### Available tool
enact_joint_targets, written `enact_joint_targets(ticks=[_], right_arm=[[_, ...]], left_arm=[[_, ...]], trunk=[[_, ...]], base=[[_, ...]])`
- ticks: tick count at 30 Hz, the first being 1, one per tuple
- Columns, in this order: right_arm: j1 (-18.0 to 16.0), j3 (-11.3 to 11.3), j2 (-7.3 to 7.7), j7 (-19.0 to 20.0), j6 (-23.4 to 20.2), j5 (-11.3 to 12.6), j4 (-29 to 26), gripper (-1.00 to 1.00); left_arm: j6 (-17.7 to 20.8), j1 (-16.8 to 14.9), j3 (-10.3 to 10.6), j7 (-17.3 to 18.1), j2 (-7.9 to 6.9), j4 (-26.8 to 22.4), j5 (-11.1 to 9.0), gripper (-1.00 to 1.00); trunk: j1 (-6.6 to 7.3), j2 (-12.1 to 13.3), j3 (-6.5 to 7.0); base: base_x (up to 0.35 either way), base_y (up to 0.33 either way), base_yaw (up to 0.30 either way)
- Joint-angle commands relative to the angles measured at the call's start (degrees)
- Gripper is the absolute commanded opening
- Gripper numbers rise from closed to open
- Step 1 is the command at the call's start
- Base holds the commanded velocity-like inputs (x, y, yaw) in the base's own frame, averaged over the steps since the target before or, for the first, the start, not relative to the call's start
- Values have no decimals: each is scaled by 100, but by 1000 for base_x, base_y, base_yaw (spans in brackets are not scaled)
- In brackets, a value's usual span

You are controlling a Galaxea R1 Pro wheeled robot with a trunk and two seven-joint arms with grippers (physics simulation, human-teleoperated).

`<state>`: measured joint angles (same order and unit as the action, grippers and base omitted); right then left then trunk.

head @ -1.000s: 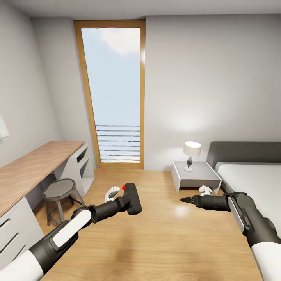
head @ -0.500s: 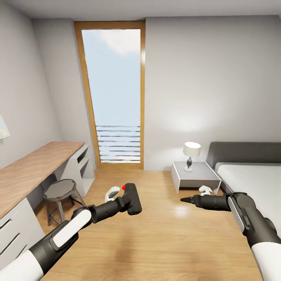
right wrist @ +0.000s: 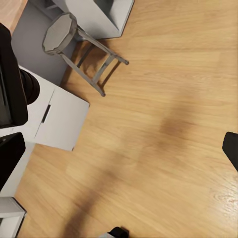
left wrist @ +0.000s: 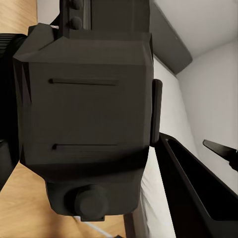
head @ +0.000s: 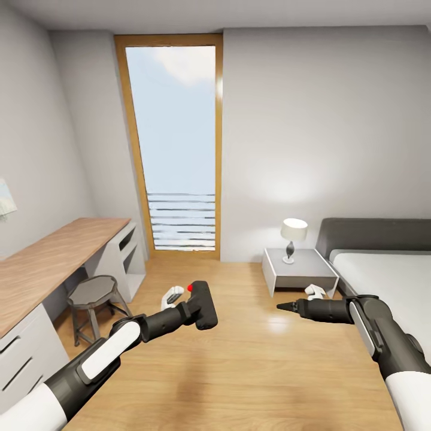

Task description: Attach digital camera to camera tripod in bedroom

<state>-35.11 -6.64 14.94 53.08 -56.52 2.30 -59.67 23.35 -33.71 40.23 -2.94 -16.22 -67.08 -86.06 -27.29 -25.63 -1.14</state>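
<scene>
Transport is the step in hand, as I judge it: the digital camera (head: pixel 202 305) is already carried, and the camera tripod is nowhere in what the head view takes in. The left end effector (head: pixel 193 309) is clamped on the camera, held out over the wood floor (head: pixel 251 371) in front of the robot, the red button at the camera's left edge. In the left wrist view the camera's dark body (left wrist: pixel 87 119) sits right against the lens, with one finger (left wrist: pixel 198 188) beside it.

The right end effector (head: pixel 286 307) points toward the camera across a clear gap and holds nothing; its fingers are spread wide open, seen edge-on in the head view.

Ahead lies the bedroom: a tall wood-framed window (head: pixel 173 143), a long tabletop (head: pixel 48 257) on the left with a stool (head: pixel 91 293) beside it, a nightstand (head: pixel 299 269) with a lamp (head: pixel 294 237), and the bed (head: pixel 389 281) on the right.

Next, I expect, the base or head must turn to find the tripod, then the robot must approach it while keeping the camera level so its underside can meet the tripod head.
</scene>
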Motion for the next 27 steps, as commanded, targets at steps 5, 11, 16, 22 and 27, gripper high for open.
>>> enact_joint_targets(ticks=[5,11,16,22,27], right_arm=[[-5,2,0,-1,-38,16,-1,100],[-5,0,0,-6,-3,9,-15,100],[-5,-3,0,-8,1,8,-50,100],[-5,-4,0,-8,1,7,-60,100],[-5,-4,0,-8,0,7,-62,100]], left_arm=[[3,-7,11,-30,-4,-7,-51,-100],[3,-6,12,-29,-4,-7,-51,-100],[3,-8,12,-29,-4,-7,-51,-100],[3,-7,12,-29,-4,-13,-51,-100],[3,-8,12,-27,-4,-18,-51,-100]], trunk=[[107,190,78],[151,271,114],[151,271,114],[151,271,114],[151,271,114]], base=[[0,0,0],[0,0,0],[0,0,0],[0,0,0],[0,0,0]])
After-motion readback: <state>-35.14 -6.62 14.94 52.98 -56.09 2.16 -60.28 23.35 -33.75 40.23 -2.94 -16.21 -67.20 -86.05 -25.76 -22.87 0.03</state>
